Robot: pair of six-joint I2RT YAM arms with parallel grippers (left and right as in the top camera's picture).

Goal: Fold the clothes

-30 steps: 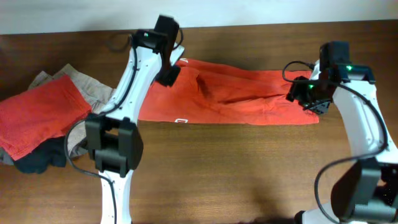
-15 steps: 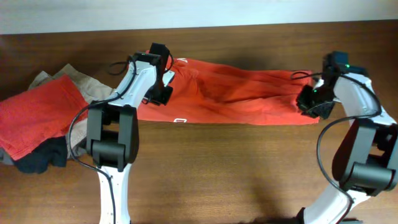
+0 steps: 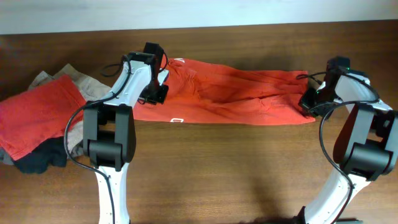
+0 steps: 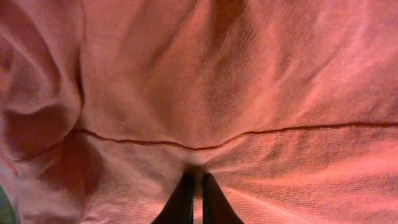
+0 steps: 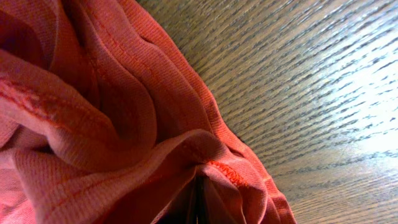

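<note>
A long orange-red garment (image 3: 230,96) lies stretched across the back of the brown table (image 3: 236,174). My left gripper (image 3: 157,89) sits at its left end, shut on a pinch of the cloth (image 4: 205,93) just below a seam; the dark fingertips (image 4: 185,202) nearly touch. At the right end my right gripper (image 3: 309,101) is shut on the bunched hem (image 5: 217,165), with fabric wrapped around its fingers. The cloth (image 5: 93,124) fills most of the right wrist view, next to bare wood.
A pile of other clothes sits at the table's left: a red piece (image 3: 37,118) on top, a beige one (image 3: 93,90) behind it, a dark one (image 3: 37,158) underneath. Both arm bases stand at the front edge.
Both grippers came down onto the garment's two ends and shut on the cloth. The left one moved left and lower; the right one shifted slightly to the garment's right corner.
</note>
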